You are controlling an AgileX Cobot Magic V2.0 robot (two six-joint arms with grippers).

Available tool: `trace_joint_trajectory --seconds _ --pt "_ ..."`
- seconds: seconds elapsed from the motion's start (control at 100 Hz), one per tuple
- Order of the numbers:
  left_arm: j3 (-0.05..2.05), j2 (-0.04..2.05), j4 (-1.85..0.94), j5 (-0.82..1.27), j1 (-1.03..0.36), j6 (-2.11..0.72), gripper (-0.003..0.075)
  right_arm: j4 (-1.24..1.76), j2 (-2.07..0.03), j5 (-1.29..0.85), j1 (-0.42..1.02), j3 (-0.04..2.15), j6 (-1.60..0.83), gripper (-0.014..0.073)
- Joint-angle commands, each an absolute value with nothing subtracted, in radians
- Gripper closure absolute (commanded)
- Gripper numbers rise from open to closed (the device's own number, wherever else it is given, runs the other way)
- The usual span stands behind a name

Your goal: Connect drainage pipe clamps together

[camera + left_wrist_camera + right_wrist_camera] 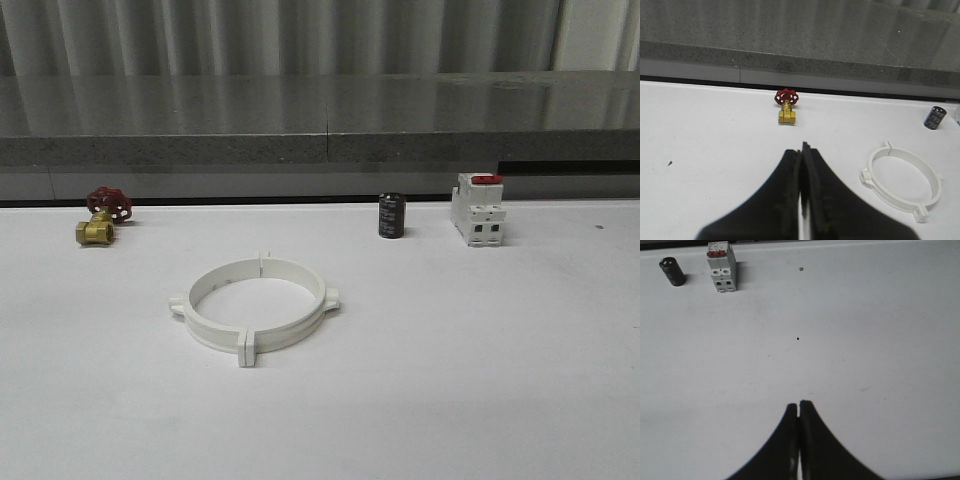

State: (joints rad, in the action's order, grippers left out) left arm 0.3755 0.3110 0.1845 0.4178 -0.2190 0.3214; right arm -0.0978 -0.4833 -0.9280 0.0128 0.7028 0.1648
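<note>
The two white drainage pipe clamps [256, 305] lie on the white table as one wide ring, their flat end tabs meeting at the near and far sides. The same ring [903, 181] appears in the left wrist view, off to one side of my left gripper [801, 149]. That gripper is shut with nothing between its black fingers and hangs over bare table, well apart from the ring. My right gripper [799, 405] is also shut and empty, above bare table far from the ring.
A brass valve with a red handwheel [103, 215] sits at the back left. A black cylinder [391, 215] and a white red-topped switch [477, 208] stand at the back right. A grey ledge [320, 145] runs along the table's far edge.
</note>
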Motion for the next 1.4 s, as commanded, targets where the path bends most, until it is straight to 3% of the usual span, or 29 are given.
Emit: trace_joint_trajectory --seconds 0.0,0.36,0.67,0.81,1.07,1.39 --pt "0.403 0.318 0.187 0.345 -0.216 0.323 0.0741 -0.101 -0.485 -0.874 0.007 0.725 0.154 0.0661" --pt "0.403 0.318 0.187 0.345 -0.216 0.323 0.0741 -0.129 -0.458 -0.811 0.007 0.661 0.154 0.0661" --pt "0.403 0.318 0.187 0.345 -0.216 0.323 0.0741 -0.132 -0.214 -0.238 0.007 0.299 0.154 0.0661" --pt "0.403 0.318 0.187 0.345 -0.216 0.323 0.0741 -0.112 -0.101 -0.095 0.007 0.151 0.154 0.0661" --pt "0.403 0.318 0.187 0.345 -0.216 0.323 0.0741 0.000 0.031 0.007 0.007 -0.013 0.154 0.0661" --pt "0.403 0.318 0.187 0.345 -0.216 0.323 0.0741 0.000 0.029 0.013 0.007 -0.011 0.137 0.0661"
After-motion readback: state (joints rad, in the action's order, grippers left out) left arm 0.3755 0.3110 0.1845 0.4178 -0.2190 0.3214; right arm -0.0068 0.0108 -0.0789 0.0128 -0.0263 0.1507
